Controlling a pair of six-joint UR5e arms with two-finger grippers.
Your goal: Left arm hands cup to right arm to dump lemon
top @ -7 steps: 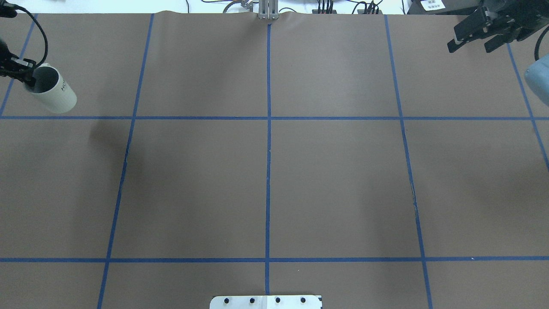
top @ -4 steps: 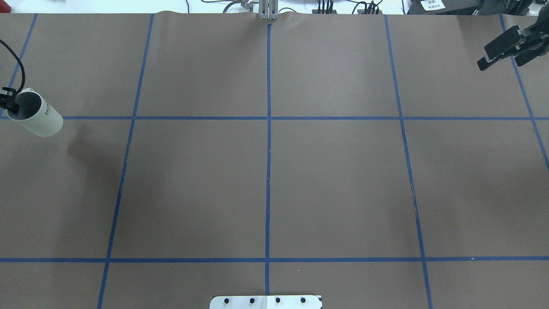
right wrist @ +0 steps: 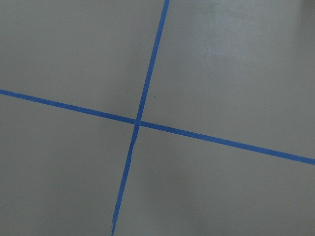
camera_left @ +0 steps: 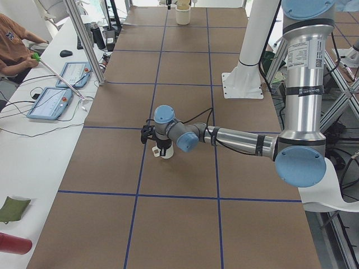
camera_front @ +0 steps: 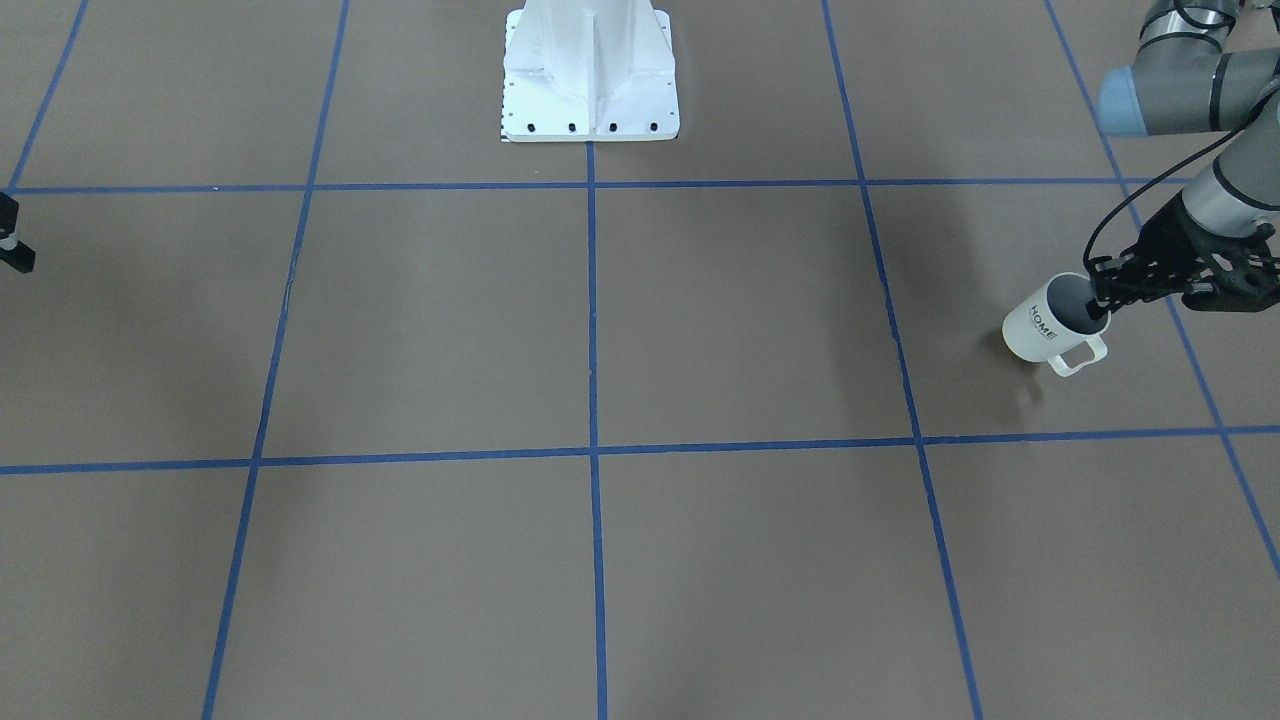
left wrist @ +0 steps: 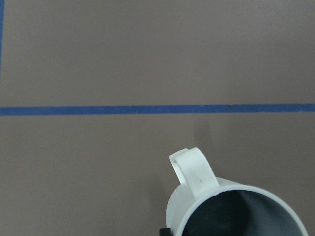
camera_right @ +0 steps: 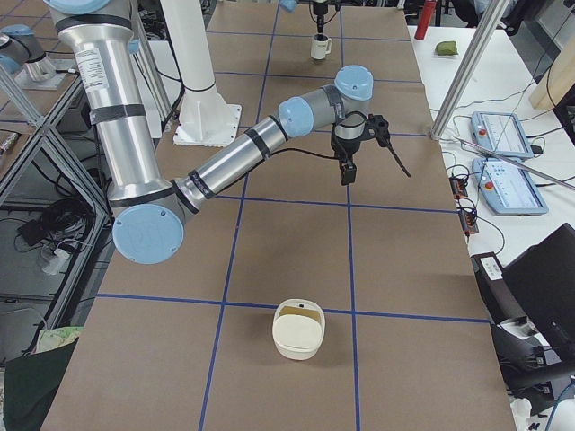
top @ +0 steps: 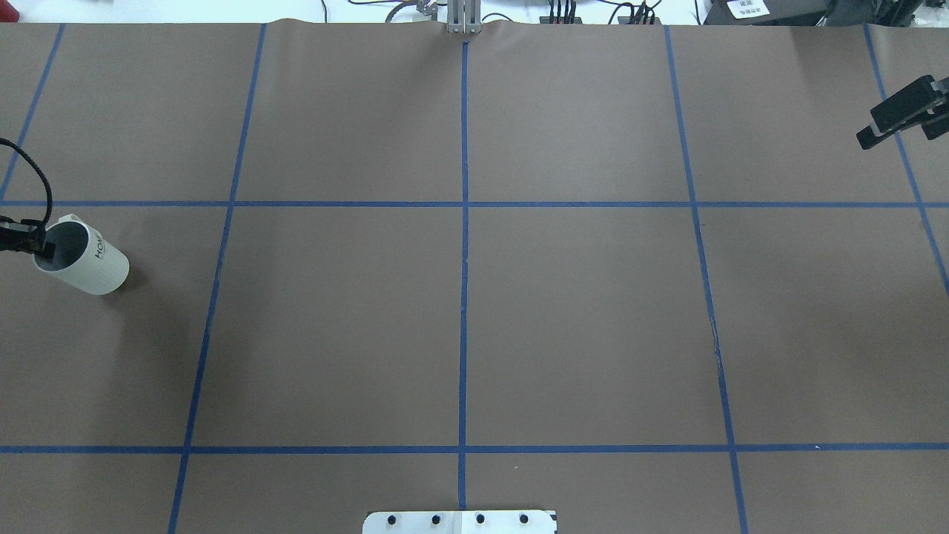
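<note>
My left gripper [camera_front: 1098,305] is clamped on the rim of the cup [camera_front: 1035,325], one finger inside and one outside, way out at nine o'clock on the table [top: 578,311] in the overhead view. The cup looks hard, smooth and breakable but not heavy, so I think the right gripper [top: 895,133], fingers apart at two o'clock, should grab its bare wall or the handle [left wrist: 194,169]. I can't see the lemon inside.
</note>
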